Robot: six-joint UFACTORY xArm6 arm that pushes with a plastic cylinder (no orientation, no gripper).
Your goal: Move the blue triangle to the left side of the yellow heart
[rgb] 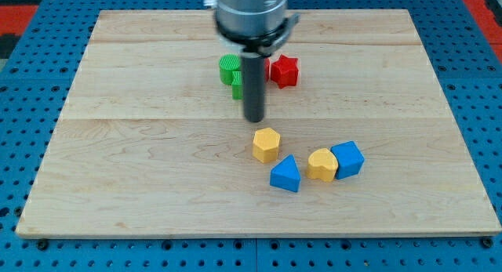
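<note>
The blue triangle [285, 175] lies on the wooden board, just left of the yellow heart [321, 164], with a small gap between them. A blue cube-like block [347, 159] touches the heart's right side. A yellow hexagon [267, 144] sits just up and left of the triangle. My tip [253, 119] is the lower end of the dark rod, a little above the yellow hexagon in the view and apart from it, well up and left of the triangle.
A green block [230, 71] and a red star [285, 70] lie near the view's top centre, partly behind the rod. The wooden board [118, 170] rests on a blue pegboard surface [23, 84].
</note>
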